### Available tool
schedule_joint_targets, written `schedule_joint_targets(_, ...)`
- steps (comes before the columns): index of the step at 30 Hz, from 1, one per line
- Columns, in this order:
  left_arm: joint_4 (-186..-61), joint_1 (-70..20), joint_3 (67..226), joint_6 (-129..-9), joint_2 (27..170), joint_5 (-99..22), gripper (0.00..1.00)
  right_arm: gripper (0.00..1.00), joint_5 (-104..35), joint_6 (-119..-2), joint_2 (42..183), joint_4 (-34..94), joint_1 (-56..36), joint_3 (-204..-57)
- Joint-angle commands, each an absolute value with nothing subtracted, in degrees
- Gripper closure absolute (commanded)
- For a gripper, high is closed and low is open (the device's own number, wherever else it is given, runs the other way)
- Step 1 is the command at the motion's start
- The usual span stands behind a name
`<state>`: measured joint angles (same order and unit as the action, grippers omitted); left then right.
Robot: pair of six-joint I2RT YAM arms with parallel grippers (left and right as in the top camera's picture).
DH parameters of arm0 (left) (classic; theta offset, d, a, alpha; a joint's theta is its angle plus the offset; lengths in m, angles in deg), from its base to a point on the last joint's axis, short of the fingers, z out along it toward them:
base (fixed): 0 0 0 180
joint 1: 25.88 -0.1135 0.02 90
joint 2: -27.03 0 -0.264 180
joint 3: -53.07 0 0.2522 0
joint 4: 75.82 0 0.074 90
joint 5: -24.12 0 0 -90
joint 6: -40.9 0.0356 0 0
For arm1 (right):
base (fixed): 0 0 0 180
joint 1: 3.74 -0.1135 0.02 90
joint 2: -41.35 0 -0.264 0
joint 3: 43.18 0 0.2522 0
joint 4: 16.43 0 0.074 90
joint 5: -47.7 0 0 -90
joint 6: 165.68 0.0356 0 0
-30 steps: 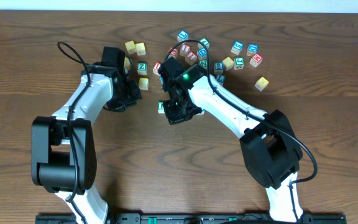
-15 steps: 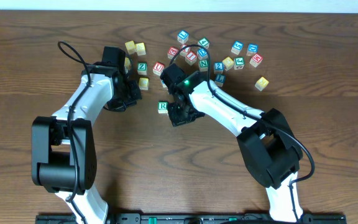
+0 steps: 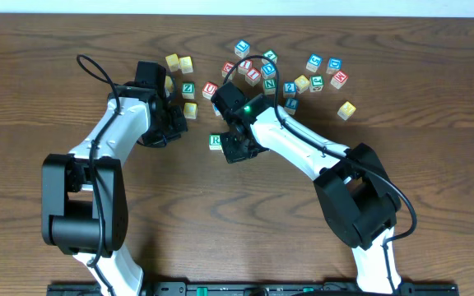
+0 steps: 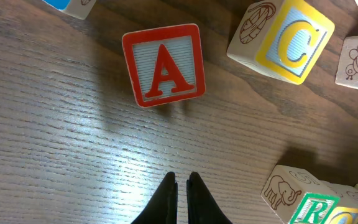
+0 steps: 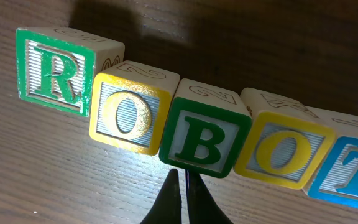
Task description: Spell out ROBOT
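Five letter blocks lie in a slanted row reading R [image 5: 55, 71], O [image 5: 128, 114], B [image 5: 205, 138], O [image 5: 281, 151], T [image 5: 347, 171] in the right wrist view. My right gripper [image 5: 182, 177] is shut and empty, with its tips just in front of the green B block. In the overhead view only the green R block [image 3: 215, 141] shows, because my right gripper [image 3: 235, 150] covers the rest of the row. My left gripper [image 4: 181, 182] is shut and empty over bare wood, below a red A block [image 4: 165, 64]. It sits left of the row in the overhead view [image 3: 175, 125].
Several loose letter blocks [image 3: 270, 70] are scattered at the back of the table, with a yellow one [image 3: 346, 109] off to the right. A yellow C block [image 4: 284, 40] and an elephant-sided block with a green R face [image 4: 297, 196] lie near my left gripper.
My right gripper has lowered slightly. The left arm has not moved.
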<state>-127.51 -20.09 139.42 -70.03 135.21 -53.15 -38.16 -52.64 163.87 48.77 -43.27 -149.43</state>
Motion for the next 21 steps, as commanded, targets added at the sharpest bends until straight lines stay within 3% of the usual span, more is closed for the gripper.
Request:
schedule_joint_targets(1,-127.69,-20.07,140.45,-69.26,134.33,-53.91,0.92,0.99,-38.97,-51.94,164.29,48.47,-43.44,-148.99)
schedule_joint_targets(9,-127.67,-20.07,140.45,-69.29,134.33,-53.91,0.92,0.99,-39.18,-52.15,160.77,47.46,-42.99,-149.76)
schedule_joint_targets(16,-127.51,-17.47,140.45,-68.35,134.51,-54.9,0.92,0.99,-39.25,-50.84,155.96,52.73,-30.55,-149.58)
schedule_joint_targets(21,-123.56,-13.3,140.39,-67.01,136.35,-54.92,0.92,0.99,-38.68,-49.36,157.21,50.02,-28.58,-144.3)
